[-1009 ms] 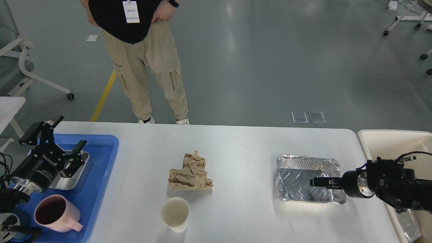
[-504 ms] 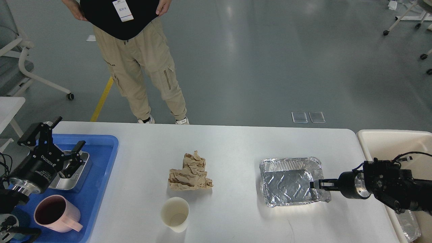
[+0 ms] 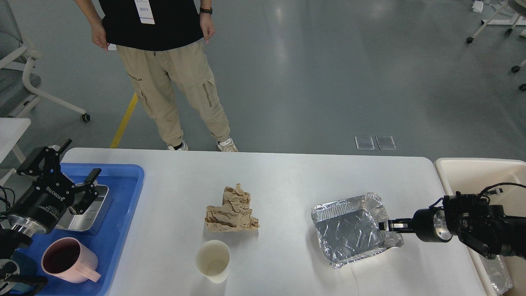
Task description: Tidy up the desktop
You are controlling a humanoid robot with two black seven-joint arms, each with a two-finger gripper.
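Note:
The white desktop [image 3: 287, 176] holds a crumpled brown paper [image 3: 232, 209], a cream paper cup [image 3: 213, 261] in front of it, and a silver foil tray [image 3: 349, 230] at the right. My right gripper [image 3: 384, 225] reaches in from the right, and its thin fingers are closed on the foil tray's right rim. The tray sits turned and tilted. My left gripper [image 3: 68, 166] is open and empty above the blue plastic tray [image 3: 123, 197], high over a small metal dish [image 3: 88, 211].
A pink mug [image 3: 68, 259] stands in the blue tray's near part. A beige bin [image 3: 472, 172] stands off the table's right end. A person [image 3: 164, 61] stands at the far edge. A white chair [image 3: 24, 74] is at the back left.
The foil tray has slid left and rotated, with its right rim crumpled at my right gripper. My left gripper has drifted slightly left. The person has shifted stance.

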